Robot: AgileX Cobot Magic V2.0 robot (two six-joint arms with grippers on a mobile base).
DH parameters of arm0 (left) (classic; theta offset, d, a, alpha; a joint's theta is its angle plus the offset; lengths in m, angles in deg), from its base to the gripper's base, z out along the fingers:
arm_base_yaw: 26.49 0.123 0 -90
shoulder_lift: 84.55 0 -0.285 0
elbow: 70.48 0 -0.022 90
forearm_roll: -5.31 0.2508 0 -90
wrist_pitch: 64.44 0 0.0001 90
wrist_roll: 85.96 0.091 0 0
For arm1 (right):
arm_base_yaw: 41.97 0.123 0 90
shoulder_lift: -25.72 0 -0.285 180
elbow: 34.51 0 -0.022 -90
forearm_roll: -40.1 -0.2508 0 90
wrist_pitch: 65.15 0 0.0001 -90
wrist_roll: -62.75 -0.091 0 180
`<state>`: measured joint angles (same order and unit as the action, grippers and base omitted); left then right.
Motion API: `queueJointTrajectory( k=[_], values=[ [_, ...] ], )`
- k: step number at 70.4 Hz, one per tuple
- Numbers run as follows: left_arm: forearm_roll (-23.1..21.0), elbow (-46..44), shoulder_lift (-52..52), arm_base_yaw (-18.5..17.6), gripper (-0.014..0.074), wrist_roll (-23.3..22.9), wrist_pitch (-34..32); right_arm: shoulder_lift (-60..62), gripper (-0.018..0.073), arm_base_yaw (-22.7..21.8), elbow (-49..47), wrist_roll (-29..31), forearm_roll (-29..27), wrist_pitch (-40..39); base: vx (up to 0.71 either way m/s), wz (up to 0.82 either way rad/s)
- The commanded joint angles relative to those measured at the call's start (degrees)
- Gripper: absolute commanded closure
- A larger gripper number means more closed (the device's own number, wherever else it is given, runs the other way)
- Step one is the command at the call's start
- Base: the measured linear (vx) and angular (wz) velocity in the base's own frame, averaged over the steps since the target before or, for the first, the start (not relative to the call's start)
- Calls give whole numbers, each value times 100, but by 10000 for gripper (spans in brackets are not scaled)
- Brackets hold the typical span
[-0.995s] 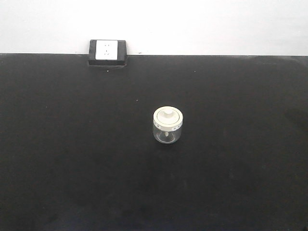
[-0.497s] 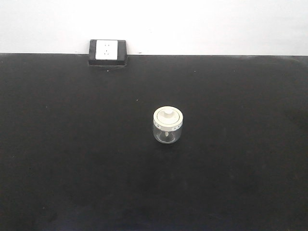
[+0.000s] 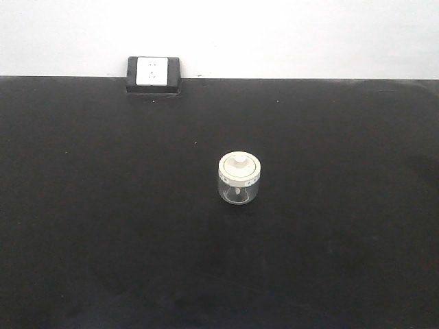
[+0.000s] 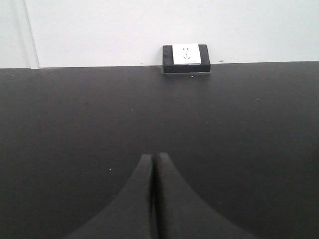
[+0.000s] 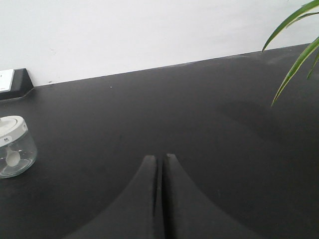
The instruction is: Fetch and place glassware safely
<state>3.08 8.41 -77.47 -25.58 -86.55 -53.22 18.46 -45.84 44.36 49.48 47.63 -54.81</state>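
The glassware (image 3: pixel 239 179), a small squat clear jar with a cream-white knobbed lid, stands upright near the middle of the black table (image 3: pixel 103 226). The right wrist view shows the same jar (image 5: pixel 14 148) at its left edge, well to the left of my right gripper (image 5: pixel 160 158), which is shut with nothing between its fingers. My left gripper (image 4: pixel 153 156) is also shut and empty, low over bare black tabletop; the jar is out of the left wrist view. Neither gripper appears in the front view.
A black block with a white power socket (image 3: pixel 153 74) sits at the table's far edge against the white wall; the left wrist view shows this socket block (image 4: pixel 186 58) too. Green plant leaves (image 5: pixel 294 50) hang in at the right wrist view's upper right.
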Motion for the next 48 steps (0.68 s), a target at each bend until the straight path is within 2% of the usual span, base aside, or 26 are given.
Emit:
queueJointTrajectory(
  k=[1,48],
  values=[
    [-44,159,-69,-25,603,-40,-401,77,563,-37,101,34,24,-419,0,0],
    [-44,159,-69,-25,603,-40,-401,77,563,-37,101,34,24,-419,0,0]
  ],
)
